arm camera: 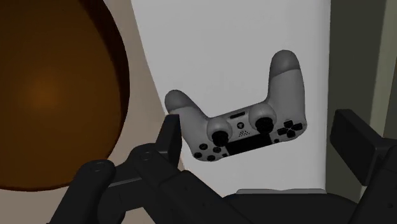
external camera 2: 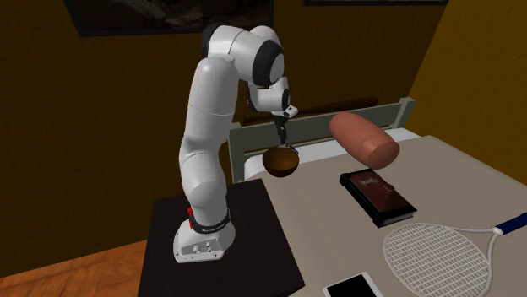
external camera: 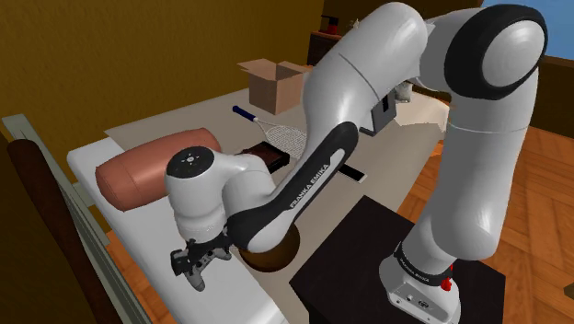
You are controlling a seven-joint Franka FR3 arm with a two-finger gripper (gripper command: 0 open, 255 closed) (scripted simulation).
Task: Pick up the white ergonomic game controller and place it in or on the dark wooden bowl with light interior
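ROBOT LINES UP ON A GAME PAD: The gripper (arm camera: 257, 127) hangs open over a white controller (arm camera: 245, 121) lying face up on the white sheet (arm camera: 222, 44) of a bed (external camera 2: 312, 211). Its black fingers (arm camera: 169, 137) stand wide apart, one close by a handle and the other clear of the pad's far side. Nothing is clasped. The wide spread looks meant to take the pad end to end, and the face-up, flat lie leaves both flanks free for it.

The controller rests near the brown bowl (arm camera: 51, 95), which sits by the corner of the bed next to the black stand (external camera: 386, 230). Judging by that layout, the carry should be a short one. The bowl's inside shows a warmer brown than its dark outer wall. Neither the grasp nor the placing is done yet.

Away from the work, a reddish bolster (external camera: 138, 170), a brown book (external camera 2: 377, 194) and a racket (external camera 2: 443, 253) lie along the bed.

The words "FRANKA EMIKA" run along the white arm (external camera: 299, 195). The controller carries black buttons and a small centre mark, too small to read. The book's cover shows no legible title.
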